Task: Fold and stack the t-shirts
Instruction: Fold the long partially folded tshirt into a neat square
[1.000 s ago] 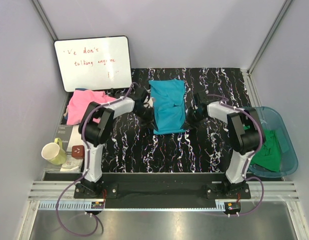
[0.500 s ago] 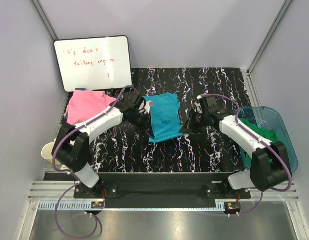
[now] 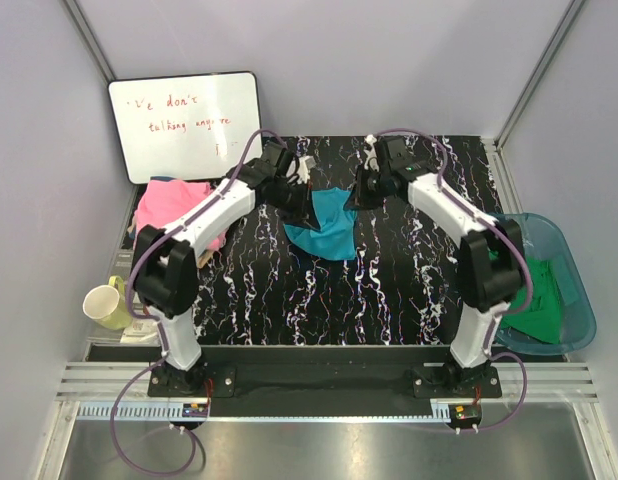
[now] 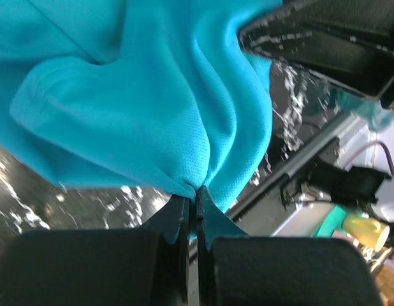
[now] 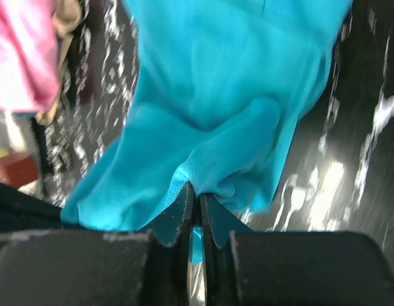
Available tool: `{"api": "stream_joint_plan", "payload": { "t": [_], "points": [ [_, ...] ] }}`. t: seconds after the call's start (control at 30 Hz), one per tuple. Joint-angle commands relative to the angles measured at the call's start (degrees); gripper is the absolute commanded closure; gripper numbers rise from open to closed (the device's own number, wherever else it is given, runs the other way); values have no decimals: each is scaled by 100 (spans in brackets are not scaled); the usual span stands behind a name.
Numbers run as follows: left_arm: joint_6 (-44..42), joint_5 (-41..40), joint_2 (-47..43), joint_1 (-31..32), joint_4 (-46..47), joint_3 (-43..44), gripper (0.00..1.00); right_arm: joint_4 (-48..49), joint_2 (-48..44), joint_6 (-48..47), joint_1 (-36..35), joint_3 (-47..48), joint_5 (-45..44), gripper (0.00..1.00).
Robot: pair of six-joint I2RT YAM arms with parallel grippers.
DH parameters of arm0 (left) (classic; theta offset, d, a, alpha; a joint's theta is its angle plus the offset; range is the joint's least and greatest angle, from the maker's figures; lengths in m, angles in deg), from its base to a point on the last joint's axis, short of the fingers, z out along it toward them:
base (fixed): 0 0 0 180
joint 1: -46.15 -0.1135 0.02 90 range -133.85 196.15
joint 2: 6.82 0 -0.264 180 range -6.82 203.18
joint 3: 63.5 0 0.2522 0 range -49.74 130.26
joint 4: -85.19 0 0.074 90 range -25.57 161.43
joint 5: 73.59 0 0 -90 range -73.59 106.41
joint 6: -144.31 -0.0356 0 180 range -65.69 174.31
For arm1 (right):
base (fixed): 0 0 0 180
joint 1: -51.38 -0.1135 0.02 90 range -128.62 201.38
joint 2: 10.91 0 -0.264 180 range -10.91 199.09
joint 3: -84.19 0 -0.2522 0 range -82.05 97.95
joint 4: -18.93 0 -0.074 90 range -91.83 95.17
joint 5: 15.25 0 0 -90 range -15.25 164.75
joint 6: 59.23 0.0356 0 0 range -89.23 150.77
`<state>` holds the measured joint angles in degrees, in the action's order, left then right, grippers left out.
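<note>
Pale grey walls (image 3: 389, 60) enclose a black, white-veined bench (image 3: 409, 290). A whiteboard (image 3: 185, 125) leans at upper left, and a blue tub (image 3: 589, 315) holding green t-shirts (image 3: 539, 305) sits at right. The teal t-shirt (image 3: 329, 228) hangs bunched at centre frame; a pink t-shirt (image 3: 169, 205) lies at left. The left claw (image 4: 196, 197) and right claw (image 5: 197, 197) are each clenched on teal cloth.

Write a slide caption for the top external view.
Left gripper and right gripper, both shut on the teal t-shirt, hold it bunched between them over the marbled table.
</note>
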<state>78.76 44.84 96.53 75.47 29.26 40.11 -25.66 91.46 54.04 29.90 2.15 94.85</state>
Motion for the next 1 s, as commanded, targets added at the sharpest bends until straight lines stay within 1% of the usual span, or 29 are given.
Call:
{"api": "stream_joint_plan", "payload": {
  "t": [0.0,0.07,0.1,0.23,0.4,0.43,0.47,0.5,0.53,0.57,0.6,0.63,0.67,0.7,0.77,0.83,0.93,0.97],
  "points": [
    [200,93,491,-383,568,341,100,182,924,-569,117,1191,-252,88],
    [297,119,624,-602,701,429,100,200,1407,-604,187,1536,-278,87],
    [376,102,738,-673,815,490,100,200,1557,-604,196,1894,-270,87],
    [526,233,1020,-1024,1097,709,100,183,2399,-648,284,2802,-129,85],
    [692,480,1599,-1332,1115,1359,100,156,2964,-534,328,3689,-208,84],
    [736,506,1661,-1359,1150,1421,100,147,3156,-508,328,3804,-286,81],
    [780,541,1714,-1420,1202,1465,99,130,3254,-490,346,3910,-304,81],
    [859,550,1854,-1446,1281,1588,97,112,3368,-481,346,4163,-313,80],
    [903,585,1942,-1473,1282,1676,91,77,3595,-490,346,4296,-400,78],
    [956,637,2039,-1551,1290,1764,68,51,3719,-464,354,4437,-454,77],
    [1087,673,2231,-1596,1291,1930,25,25,3973,-446,363,4725,-506,76],
    [1149,708,2294,-1640,1291,1984,5,16,4114,-420,372,4885,-524,73],
    [1185,769,2321,-1710,1308,1984,1,7,4255,-341,381,5069,-524,73],
    [1142,761,2252,-1728,1317,1924,1,-37,4404,-297,390,5471,-463,73],
    [1001,621,2024,-1737,1308,1748,1,-90,4765,-113,442,5842,-463,72],
    [799,516,1576,-1737,1317,1353,1,-81,5002,167,530,6247,-489,72],
    [570,524,1004,-1711,1308,843,1,-90,5257,580,688,6634,-621,66],
    [439,550,768,-1702,1308,729,1,-73,5285,696,715,6661,-665,59]
  ]
}}
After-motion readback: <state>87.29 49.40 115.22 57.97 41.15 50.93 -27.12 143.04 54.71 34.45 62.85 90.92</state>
